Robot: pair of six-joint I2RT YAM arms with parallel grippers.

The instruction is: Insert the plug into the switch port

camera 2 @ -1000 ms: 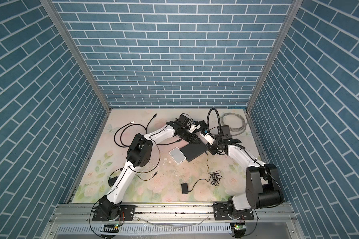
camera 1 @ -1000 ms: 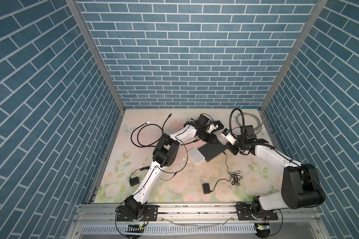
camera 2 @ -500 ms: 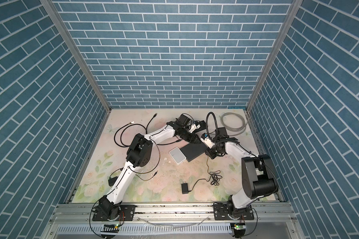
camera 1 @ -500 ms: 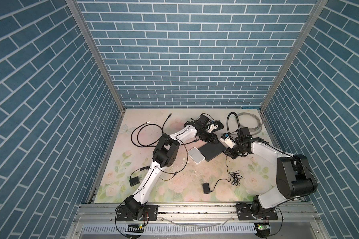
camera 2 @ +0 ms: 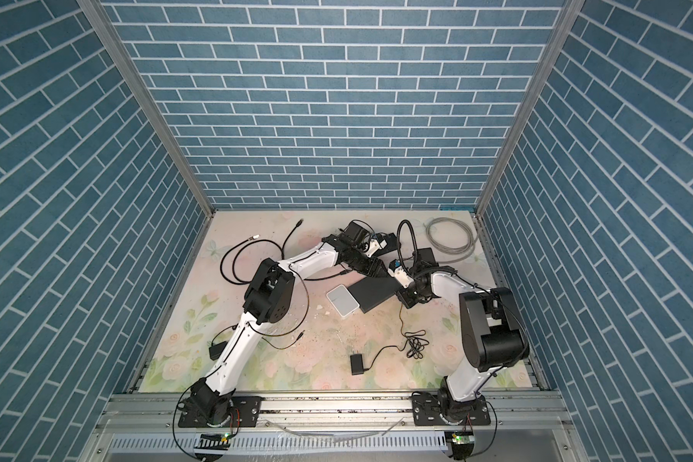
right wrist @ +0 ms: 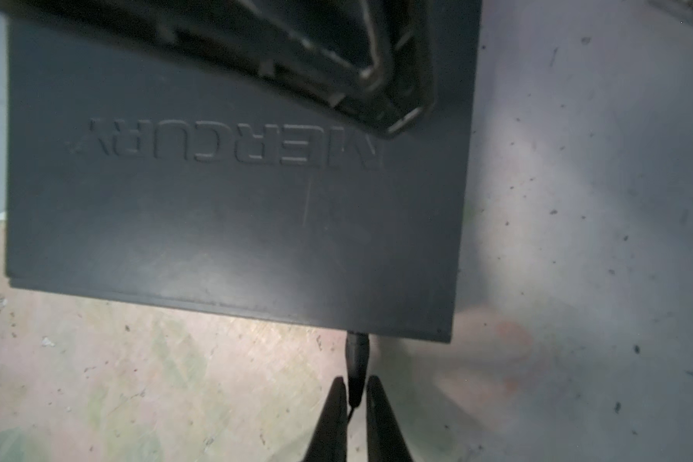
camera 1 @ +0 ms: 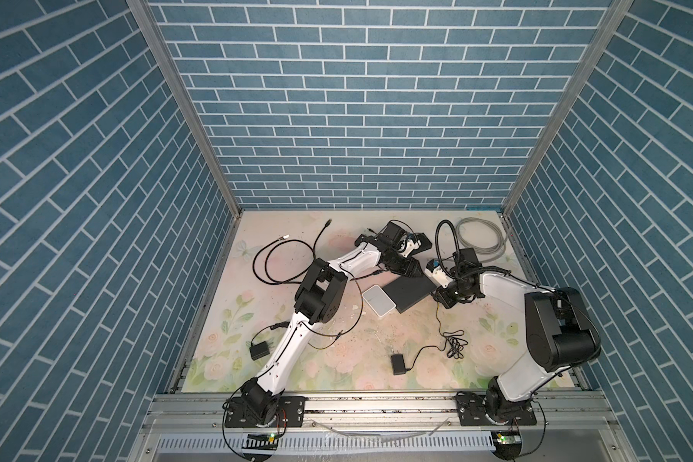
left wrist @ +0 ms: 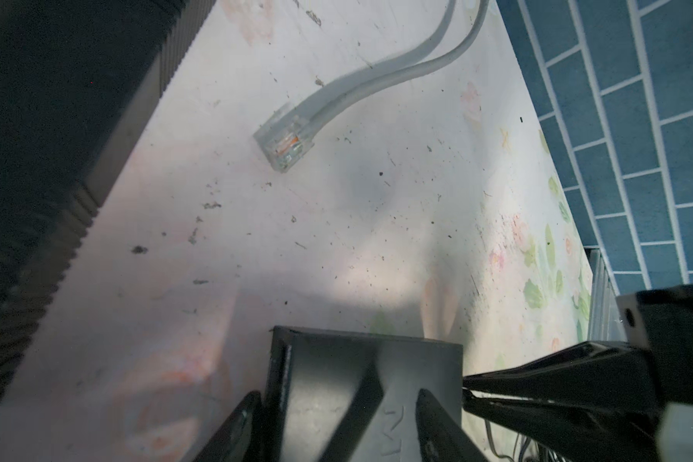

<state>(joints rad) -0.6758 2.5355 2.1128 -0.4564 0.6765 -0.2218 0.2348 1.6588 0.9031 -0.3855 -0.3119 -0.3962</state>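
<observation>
Right wrist alone showed plug (right wrist: 357,352) meeting switch (right wrist: 237,220) edge, right gripper (right wrist: 357,382) fingers clamped on it. Left wrist alone: left gripper (left wrist: 337,396) fingers apart astride switch corner, grip unclear; one connector (left wrist: 285,142). Both top views held one box (camera 1: 379,301) at switch's 9 o'clock, two adapters (camera 1: 397,365).

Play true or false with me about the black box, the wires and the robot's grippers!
1. The right gripper pinches a thin black plug at the edge of the black switch. True.
2. The switch's top reads MERCURY. True.
3. The clear connector of the grey cable is plugged into the switch. False: it lies loose on the table.
4. The white box sits on top of the switch. False: it lies beside it.
</observation>
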